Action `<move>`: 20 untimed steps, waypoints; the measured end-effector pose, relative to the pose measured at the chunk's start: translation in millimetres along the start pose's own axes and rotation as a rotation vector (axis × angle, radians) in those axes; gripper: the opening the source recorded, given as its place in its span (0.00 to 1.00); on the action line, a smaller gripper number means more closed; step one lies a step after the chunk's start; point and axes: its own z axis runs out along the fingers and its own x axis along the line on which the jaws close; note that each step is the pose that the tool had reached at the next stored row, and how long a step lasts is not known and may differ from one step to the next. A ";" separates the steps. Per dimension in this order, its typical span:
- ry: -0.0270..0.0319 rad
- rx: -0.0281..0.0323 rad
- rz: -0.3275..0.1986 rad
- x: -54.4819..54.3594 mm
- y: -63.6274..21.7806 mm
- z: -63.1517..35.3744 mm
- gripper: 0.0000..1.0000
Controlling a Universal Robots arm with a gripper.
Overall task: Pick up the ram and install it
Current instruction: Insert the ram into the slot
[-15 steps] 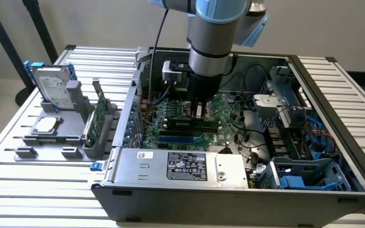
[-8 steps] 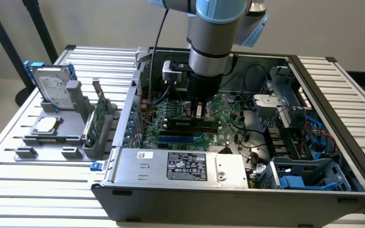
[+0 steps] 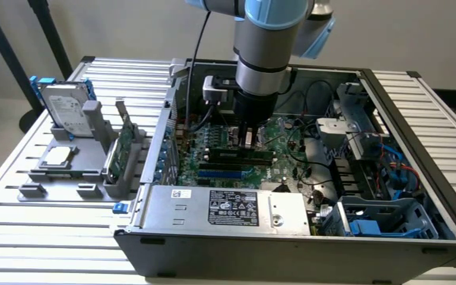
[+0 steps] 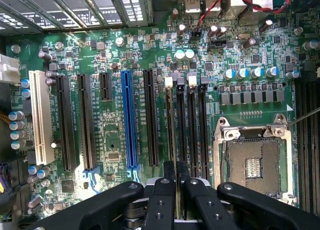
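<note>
Jaws point(image 4: 176, 187) pinch nearly shut on the ram point(image 4: 171, 125), a thin, light, stiff, fragile stick, gripped mid-length by its top edge, standing in a memory slot beside the motherboard's CPU socket point(image 4: 254, 165).

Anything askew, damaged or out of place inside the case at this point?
Nothing stands out. The end effector is closed on the ram, which stands straight along its motherboard slot. The hard drive and expansion card sit upright in their holder outside the case.
</note>
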 end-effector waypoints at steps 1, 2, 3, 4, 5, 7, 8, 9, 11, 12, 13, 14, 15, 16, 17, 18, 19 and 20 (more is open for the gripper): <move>0.0000 0.0000 0.000 0.0 0.1 0.0 0.14; 0.0000 0.0001 0.000 0.0 0.3 0.0 0.14; -0.0001 0.0001 0.000 0.0 0.5 0.1 0.14; 0.0000 0.0000 0.000 0.0 0.7 0.1 0.14; 0.0000 0.0000 0.000 0.1 1.0 0.1 0.14; 0.0000 -0.0001 0.000 0.1 1.5 0.1 0.14; 0.0000 -0.0001 0.001 0.1 1.7 0.1 0.14; 0.0000 -0.0001 0.001 0.1 1.7 0.1 0.14; 0.0000 -0.0001 0.001 0.2 1.7 0.1 0.14; 0.0001 -0.0001 0.000 0.2 1.7 0.1 0.14; 0.0000 -0.0001 0.001 0.2 1.6 0.1 0.14; 0.0001 -0.0001 0.001 0.2 1.5 0.1 0.14; 0.0001 -0.0001 0.001 0.2 1.3 0.1 0.14; 0.0001 -0.0002 0.001 0.1 1.0 0.1 0.14; 0.0001 -0.0002 0.001 0.2 0.8 0.1 0.14; 0.0001 -0.0002 0.001 0.1 0.7 0.1 0.14; 0.0001 -0.0002 0.001 0.1 0.6 0.1 0.14; 0.0001 -0.0002 0.001 0.1 0.5 0.1 0.14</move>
